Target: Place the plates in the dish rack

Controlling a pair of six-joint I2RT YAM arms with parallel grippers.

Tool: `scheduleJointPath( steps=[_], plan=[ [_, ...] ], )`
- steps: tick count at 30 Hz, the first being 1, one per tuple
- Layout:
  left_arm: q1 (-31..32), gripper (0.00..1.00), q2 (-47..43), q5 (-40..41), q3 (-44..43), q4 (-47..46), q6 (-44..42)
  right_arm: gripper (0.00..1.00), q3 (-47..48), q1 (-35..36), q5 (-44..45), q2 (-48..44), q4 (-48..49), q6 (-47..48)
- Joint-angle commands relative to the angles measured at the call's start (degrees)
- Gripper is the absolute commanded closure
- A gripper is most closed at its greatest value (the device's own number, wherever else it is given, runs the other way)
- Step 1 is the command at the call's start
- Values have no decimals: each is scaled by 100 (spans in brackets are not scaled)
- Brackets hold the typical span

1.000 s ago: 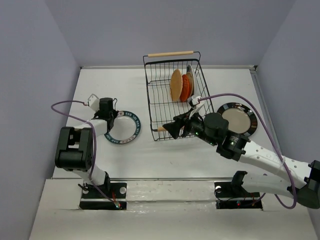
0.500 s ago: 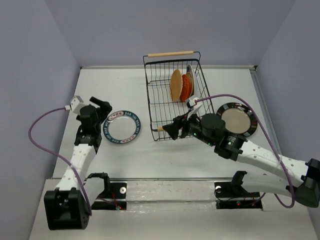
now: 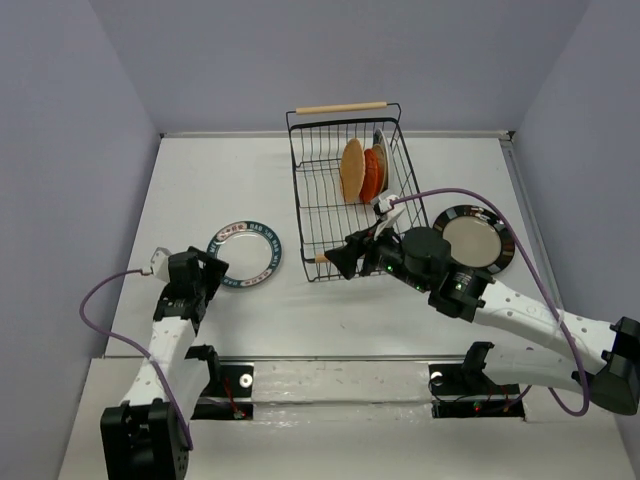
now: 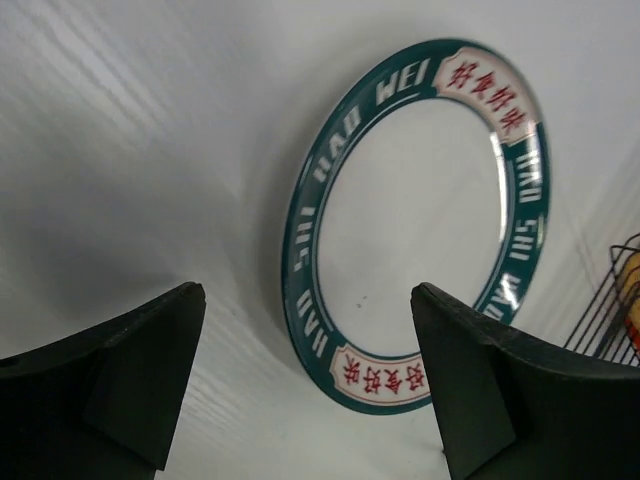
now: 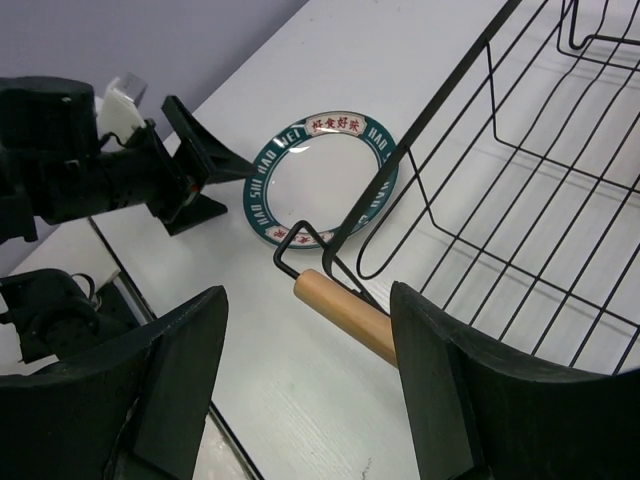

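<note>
My left claw [image 4: 305,300] is wide open (empty); white green-rimmed round plate [image 4: 420,225] lies flat left of black wire rack [image 3: 296,180].

TABLETOP, SEEN FROM ABOVE: The dish rack [image 3: 300,200] sits at the far centre of the table [image 3: 200,170], with the far handle [image 3: 342,107] at its back end and the near handle [image 3: 323,258] at its front. Three plates stand on edge side by side in its far right part: the first racked plate [image 3: 352,170] leftmost, the second racked plate [image 3: 370,176] beside it, and the third racked plate [image 3: 381,150] nearest the right wall. The left-hand table plate [image 3: 245,254] lies flat just beside the rack's near left corner. The right-hand table plate [image 3: 475,238] lies flat to the rack's right, partly behind the right arm. The left gripper [image 3: 210,270] is at the near-left edge of the left-hand table plate, and the right gripper [image 3: 342,257] is at the near handle.
</note>
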State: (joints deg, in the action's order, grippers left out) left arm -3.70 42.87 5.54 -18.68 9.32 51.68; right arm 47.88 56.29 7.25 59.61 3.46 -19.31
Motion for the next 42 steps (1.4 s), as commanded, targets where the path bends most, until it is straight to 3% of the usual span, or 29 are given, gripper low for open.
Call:
scheduleJointPath(
  steps=[1,3,6,9,10,13,18,25,27,33,42],
  plan=[
    [-7,6,537,-378,521,-904,334,29,2,22,31,-64,365,-3],
    [-7,7,730,-440,628,-1589,360,29,2,22,31,-38,365,6],
    [1,17,1003,-475,874,-2466,439,29,2,22,57,-2,392,-11],
    [-8,55,1214,-309,1120,-3216,606,29,-50,22,128,-38,506,-38],
    [-16,72,1250,-238,1199,-3348,641,29,-50,22,137,-38,532,-29],
    [-16,95,1416,-1,1261,-3648,659,29,-7,22,146,15,541,-3],
    [-25,95,874,157,1279,-3343,615,28,151,22,14,261,515,24],
    [-16,95,-2173,587,254,-1692,-52,8,371,22,-135,366,515,50],
    [167,94,-2187,929,-431,-1042,-665,5,511,22,-249,428,480,94],
    [607,94,-2502,985,-1233,-809,-1151,2,933,22,-295,577,427,155],
    [1082,94,-2608,-938,-1595,-1644,-1670,0,2505,22,205,1218,-12,1060]
  ],
)
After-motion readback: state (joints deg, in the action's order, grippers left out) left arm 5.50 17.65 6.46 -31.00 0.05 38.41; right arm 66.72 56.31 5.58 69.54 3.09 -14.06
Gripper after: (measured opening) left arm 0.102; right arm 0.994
